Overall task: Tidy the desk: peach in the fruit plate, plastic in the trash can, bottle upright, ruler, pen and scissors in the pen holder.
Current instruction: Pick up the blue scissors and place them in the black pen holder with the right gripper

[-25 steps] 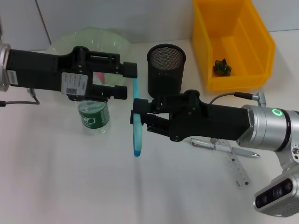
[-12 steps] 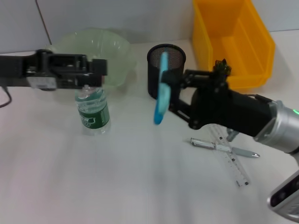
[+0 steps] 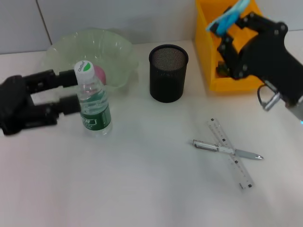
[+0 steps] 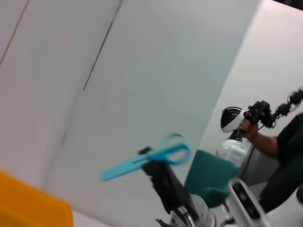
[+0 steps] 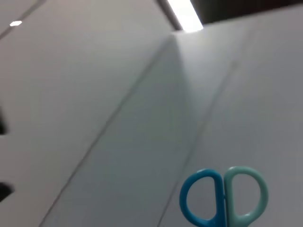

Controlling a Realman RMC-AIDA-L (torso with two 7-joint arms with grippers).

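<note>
scissors (image 3: 229, 18) are held clamped in the right gripper (image 3: 233, 35), raised over the yellow bin (image 3: 265, 61), well off the pen holder (image 3: 168, 72). judged light, stiff, slippery; best gripped near the pivot. left gripper (image 3: 71, 92) is spread beside the upright bottle (image 3: 93, 104). counted: one pen (image 3: 225, 149), one ruler (image 3: 230, 152), one peach (image 3: 98, 73).

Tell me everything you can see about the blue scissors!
The scissors look like plastic, blue with one paler teal handle ring. Their two handle loops sit side by side, and the blades look closed together. The right tool holds them up in the air, tilted, above the yellow bin. Nothing else touches them.
</note>
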